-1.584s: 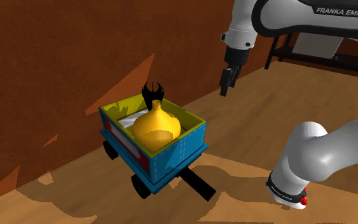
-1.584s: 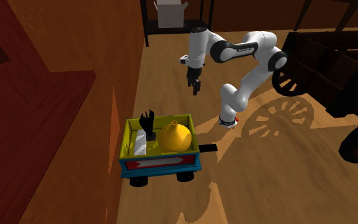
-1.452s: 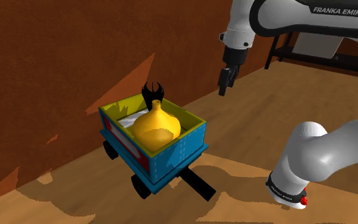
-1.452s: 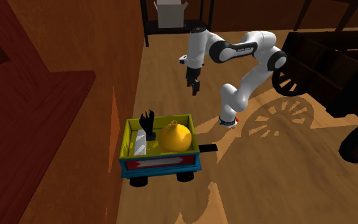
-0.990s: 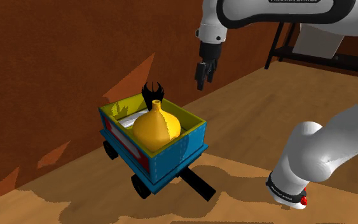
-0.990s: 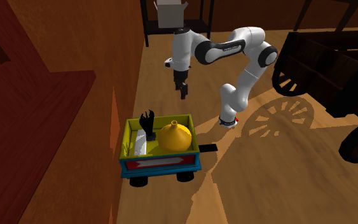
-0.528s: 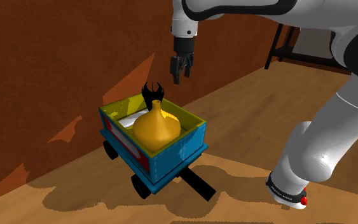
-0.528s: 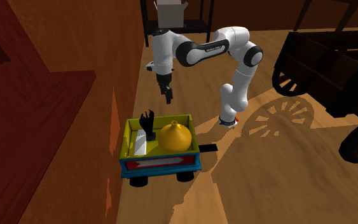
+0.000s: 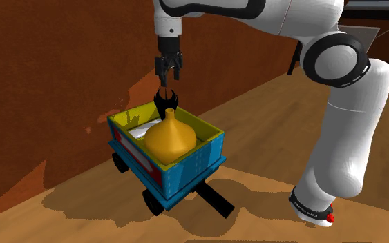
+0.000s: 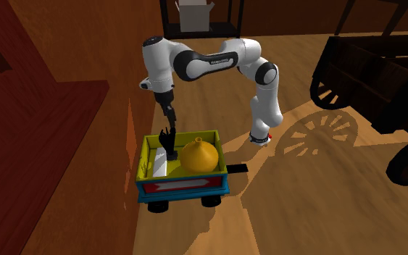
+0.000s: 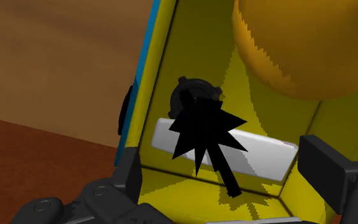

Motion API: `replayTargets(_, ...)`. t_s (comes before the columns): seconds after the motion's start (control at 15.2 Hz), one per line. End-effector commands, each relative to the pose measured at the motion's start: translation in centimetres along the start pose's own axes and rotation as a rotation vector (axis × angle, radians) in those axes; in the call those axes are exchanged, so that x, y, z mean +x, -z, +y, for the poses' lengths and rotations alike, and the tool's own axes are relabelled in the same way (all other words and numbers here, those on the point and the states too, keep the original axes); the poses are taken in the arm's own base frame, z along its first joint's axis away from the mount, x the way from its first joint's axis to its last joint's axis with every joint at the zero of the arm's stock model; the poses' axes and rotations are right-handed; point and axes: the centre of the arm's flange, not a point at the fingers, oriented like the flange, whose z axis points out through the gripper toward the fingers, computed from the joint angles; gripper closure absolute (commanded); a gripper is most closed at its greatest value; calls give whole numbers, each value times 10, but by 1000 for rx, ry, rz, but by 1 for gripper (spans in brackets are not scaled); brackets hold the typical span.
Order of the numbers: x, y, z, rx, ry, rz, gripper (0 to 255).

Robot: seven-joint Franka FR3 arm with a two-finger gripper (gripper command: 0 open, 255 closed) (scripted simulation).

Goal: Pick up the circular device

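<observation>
Approach step, by my judgement: the white jointed arm (image 9: 345, 131) hangs its black two-finger gripper (image 9: 167, 81) over the blue toy wagon with yellow inside (image 9: 200, 162), jaws spread wide and empty. In the shoulder view the gripper is at 12 o'clock of the yellow-orange gourd-shaped body (image 9: 170, 136). A white flat slab (image 11: 260, 156) lies on the wagon floor. A black spiked piece (image 11: 203, 133) partly covers the small black circular device (image 11: 193, 95), which is just beside the slab. Next move: descend, clear the spikes, straddle the rim. Arm lettering is too small to read. The wagon's red side panel (image 10: 180, 187) carries a white arrow.
</observation>
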Motion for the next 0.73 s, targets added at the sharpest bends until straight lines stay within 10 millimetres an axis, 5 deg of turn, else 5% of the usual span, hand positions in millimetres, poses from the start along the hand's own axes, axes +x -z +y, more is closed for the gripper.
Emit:
replayTargets(0.0,22,4,-5,6,13,-6,0)
replayTargets(0.59,23,-36,-3,6,13,-6,0)
replayTargets(0.66,24,-36,-3,5,13,-6,255)
